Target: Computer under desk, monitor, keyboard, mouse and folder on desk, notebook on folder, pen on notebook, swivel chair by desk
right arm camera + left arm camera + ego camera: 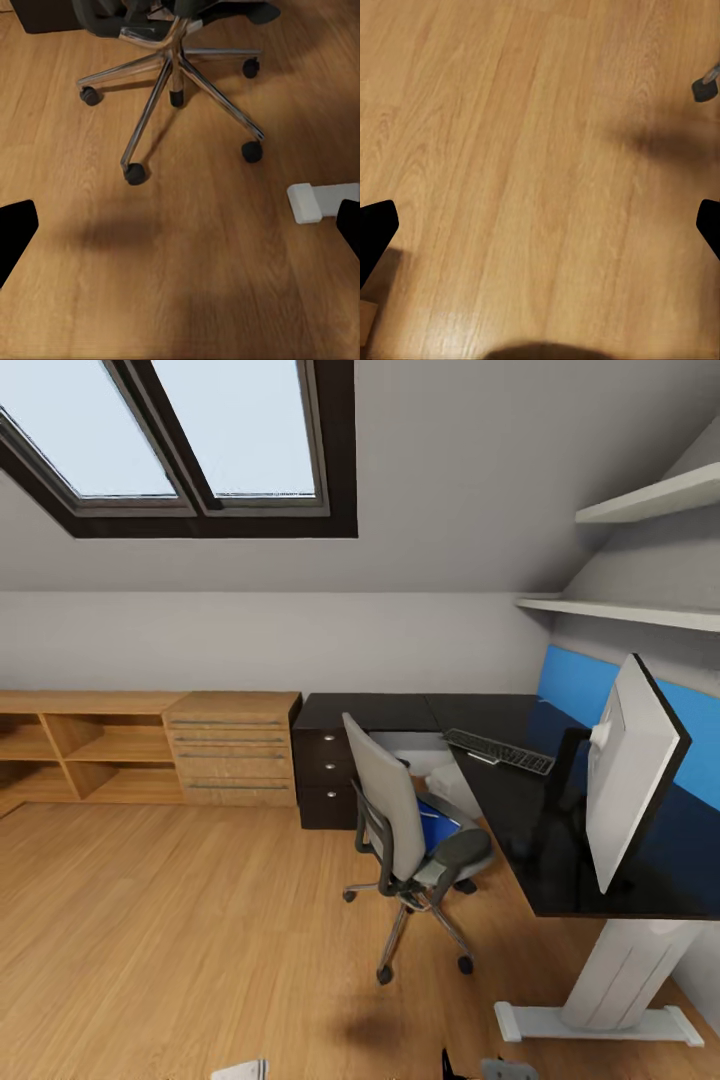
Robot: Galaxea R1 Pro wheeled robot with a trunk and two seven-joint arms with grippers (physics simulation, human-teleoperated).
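The left end effector [540,225] hangs over bare wooden floor [510,150], its two dark fingertips spread wide at the frame's sides with nothing between them; a castor of the chair shows at one corner. The right end effector [180,225] is likewise released, fingers far apart, above the floor just short of the swivel chair [410,840]. That wrist view gives a closer look at what the head view also shows: the chrome five-star base [176,71] seen from above, and the white foot of the table's leg [319,201] beside one fingertip.

From the head, the chair stands at the inner corner of the L-shaped table [520,830], its grey back turned toward the room, seat facing the table. The blue folder [432,828] lies on the seat, mostly hidden by the backrest. On the table's near wing the monitor [635,770] stands near the front end, seen edge-on from behind. Further along, the keyboard [498,751] lies by the inner edge, long axis running from that edge across the wing
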